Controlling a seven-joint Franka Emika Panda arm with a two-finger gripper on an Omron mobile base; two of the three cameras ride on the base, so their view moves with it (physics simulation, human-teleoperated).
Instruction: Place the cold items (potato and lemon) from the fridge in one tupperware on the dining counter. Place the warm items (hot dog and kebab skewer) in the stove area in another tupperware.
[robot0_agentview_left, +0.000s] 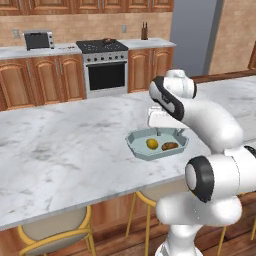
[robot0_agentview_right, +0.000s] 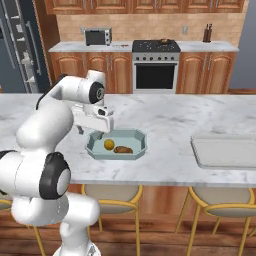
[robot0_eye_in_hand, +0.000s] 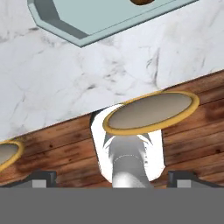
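Claw (robot0_eye_in_hand: 112, 177): its two dark tips sit far apart at the bottom corners of the hand view — spread, pinching nothing.
Hand: hangs above the tub's far-left corner in the right base view, pointing down toward the table edge; whether it touches the tub I cannot tell.
Tub (robot0_agentview_left: 137, 145): pale blue, eight-sided, on the marble table (robot0_agentview_left: 60, 150) near its front edge; its corner also shows at the top of the hand view (robot0_eye_in_hand: 65, 24).
Lemon (robot0_agentview_left: 152, 144): inside the tub, left of the middle in the left base view; also seen in the right base view (robot0_agentview_right: 108, 145).
Potato (robot0_agentview_left: 170, 146): brown, lying in the tub just beside the lemon, apart from it; right base view (robot0_agentview_right: 123, 149).
Second tub (robot0_agentview_right: 222, 152): pale, shallow, on the same table — well apart to the right.
Stools: a yellow-rimmed seat (robot0_eye_in_hand: 151, 113) under the table edge.
Stove (robot0_agentview_right: 155, 46): against the back wall, a small brown item on top, too small to tell.
Fridge (robot0_agentview_right: 20, 40): at the far left of the right base view.
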